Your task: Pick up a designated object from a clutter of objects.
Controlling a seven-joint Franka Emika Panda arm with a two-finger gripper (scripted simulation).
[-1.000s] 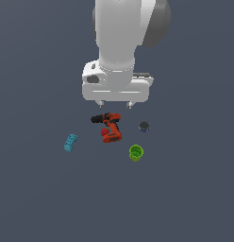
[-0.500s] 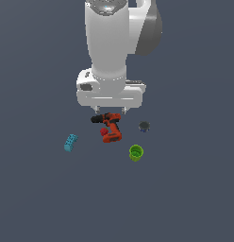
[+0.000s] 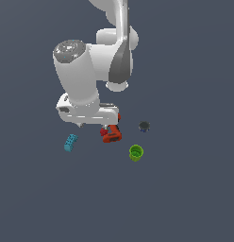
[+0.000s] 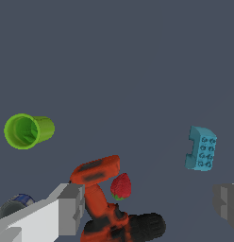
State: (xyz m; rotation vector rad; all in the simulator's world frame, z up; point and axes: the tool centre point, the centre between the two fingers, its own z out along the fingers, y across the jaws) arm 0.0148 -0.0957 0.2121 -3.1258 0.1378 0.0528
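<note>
Hand [image 4: 149, 205] spread, above brick [image 4: 201, 148], dark floor [image 3: 185, 198]

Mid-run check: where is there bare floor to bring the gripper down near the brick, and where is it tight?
Bare floor surrounds the teal brick, with a clear gap between it and the red-and-black drill. It is crowded around the drill: a strawberry lies right against it, with the lime-green cup and dark round object nearby. The open gripper hangs over that cluster.
</note>
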